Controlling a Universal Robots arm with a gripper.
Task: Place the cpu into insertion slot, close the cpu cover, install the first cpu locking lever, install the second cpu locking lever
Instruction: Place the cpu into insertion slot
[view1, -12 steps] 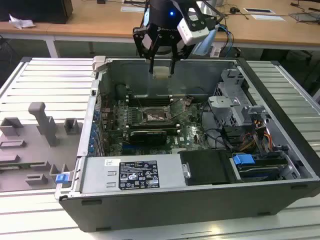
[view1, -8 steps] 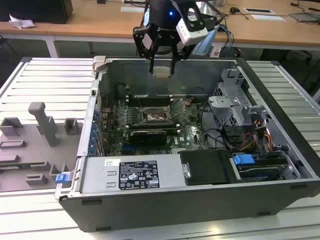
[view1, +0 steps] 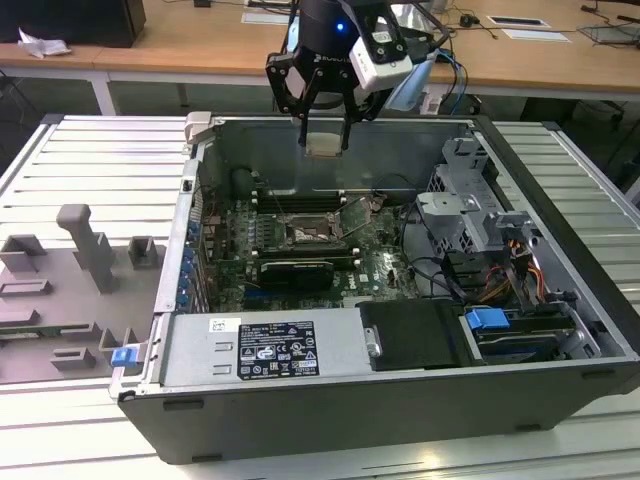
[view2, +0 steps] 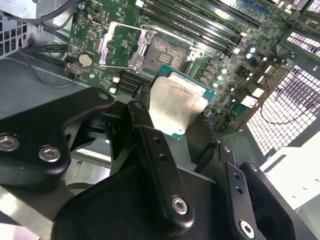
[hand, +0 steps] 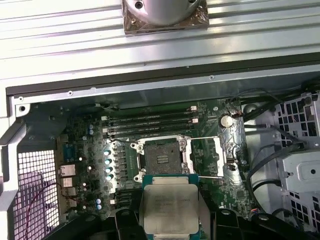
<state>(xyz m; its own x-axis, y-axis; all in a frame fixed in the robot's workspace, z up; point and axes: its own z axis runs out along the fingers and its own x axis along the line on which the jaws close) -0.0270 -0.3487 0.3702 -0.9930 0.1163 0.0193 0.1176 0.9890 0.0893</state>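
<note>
The gripper (view1: 325, 132) is clenched on the chip (view1: 325, 146), with a finger pressing on each of two opposite edges. It hangs high above the open computer case (view1: 560, 385). In both wrist views the chip (hand: 169, 207) (view2: 176, 104) sits flat between the black fingers (view2: 150, 145), with its pale metal face showing. Well below the gripper, the socket (hand: 161, 154) (view2: 166, 50) lies bare on the green board (hand: 82, 165). Its cover (hand: 207, 157) (view2: 122, 45) is swung open just beside it. The chip is well clear of the socket and touches only the fingers.
</note>
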